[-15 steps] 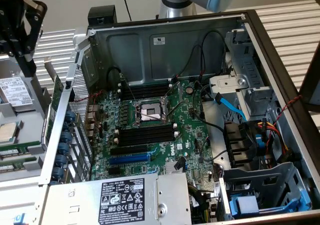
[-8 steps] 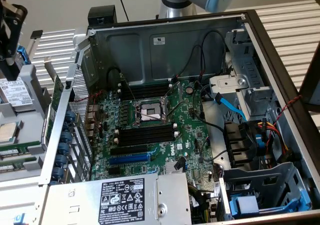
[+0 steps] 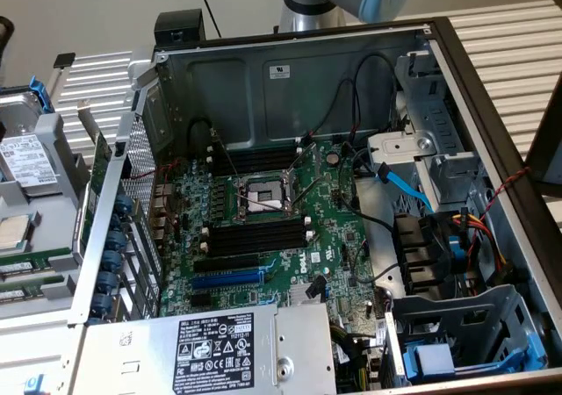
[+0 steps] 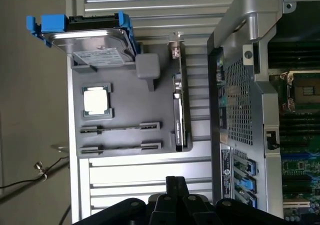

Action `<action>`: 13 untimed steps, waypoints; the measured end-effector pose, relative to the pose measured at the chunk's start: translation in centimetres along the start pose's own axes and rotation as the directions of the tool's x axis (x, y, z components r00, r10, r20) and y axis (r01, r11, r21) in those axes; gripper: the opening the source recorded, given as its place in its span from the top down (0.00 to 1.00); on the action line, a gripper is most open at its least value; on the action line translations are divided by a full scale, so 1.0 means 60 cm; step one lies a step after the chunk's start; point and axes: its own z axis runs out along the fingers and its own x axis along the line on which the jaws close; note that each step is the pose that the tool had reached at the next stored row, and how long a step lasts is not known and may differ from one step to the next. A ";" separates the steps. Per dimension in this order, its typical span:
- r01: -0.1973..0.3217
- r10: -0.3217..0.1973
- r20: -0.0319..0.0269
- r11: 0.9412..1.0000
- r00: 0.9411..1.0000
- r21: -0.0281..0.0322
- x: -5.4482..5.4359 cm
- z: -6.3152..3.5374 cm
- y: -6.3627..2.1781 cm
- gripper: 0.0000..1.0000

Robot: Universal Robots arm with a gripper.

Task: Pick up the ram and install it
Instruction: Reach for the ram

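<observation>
The claw (image 4: pixel 176 184) is hovering pinched together; it is gripping nothing. The ram (image 4: pixel 121 147) is lying in the grey tray (image 4: pixel 135 105).

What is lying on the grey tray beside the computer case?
The grey tray holds a hard drive, a processor, two ram sticks and an upright card. Whatever lies beneath the hard drive is covered.

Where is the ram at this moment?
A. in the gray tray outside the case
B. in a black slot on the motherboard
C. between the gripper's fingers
A: both ram sticks lie in the gray tray near the CPU, while the gripper is shut and empty.
</observation>
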 end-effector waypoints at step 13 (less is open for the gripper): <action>0.007 -0.007 -0.001 1.000 1.000 0.010 0.052 0.009 0.023 0.89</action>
